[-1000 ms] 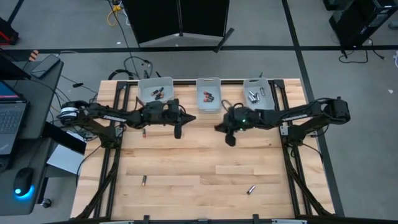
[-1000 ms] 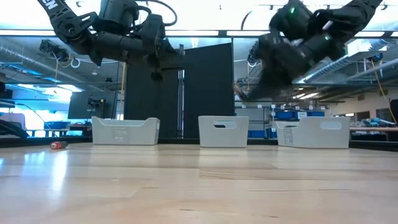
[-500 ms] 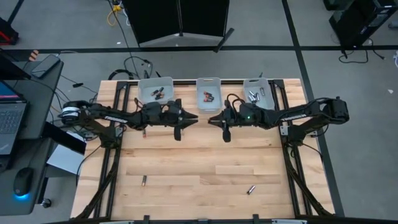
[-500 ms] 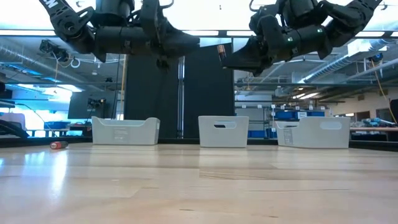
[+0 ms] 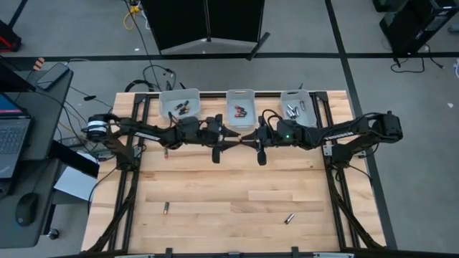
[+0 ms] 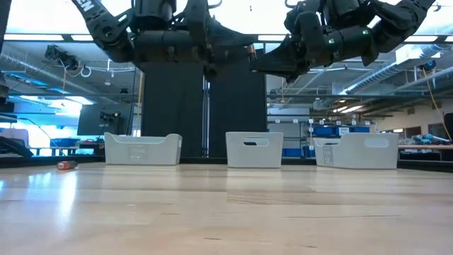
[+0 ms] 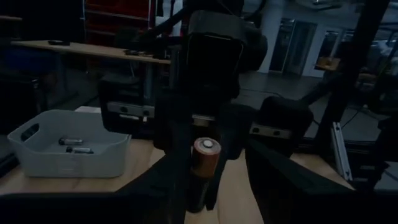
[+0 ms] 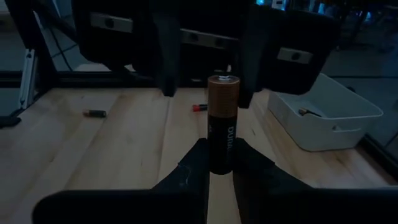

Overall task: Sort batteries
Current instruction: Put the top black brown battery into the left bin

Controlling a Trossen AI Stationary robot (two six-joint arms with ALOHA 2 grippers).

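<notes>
Wooden desk, far edge: three bins stand in a row, the left bin (image 5: 179, 116), the middle bin (image 5: 240, 123) and the right bin (image 5: 296, 97), each with batteries inside. One loose battery (image 5: 166, 153) lies near the left edge, and two more (image 5: 166, 208) (image 5: 290, 218) lie toward the near edge.

In the air just in front of the middle bin, the left gripper (image 5: 233, 136) and the right gripper (image 5: 249, 137) meet tip to tip. The left fingers (image 7: 292, 186) now stand partly open and hold nothing; a second ago they were closed. They flank the copper end of a black battery (image 8: 223, 121), which the right fingers clamp by its lower half, nearly closed on it.

Since the earlier frame the left arm has reached rightward from in front of the left bin. The right gripper has swung toward it and levelled out.

This looks like a handover being set up. The battery is not yet passed, and the left fingers would need to close on it before the right ones let go.
</notes>
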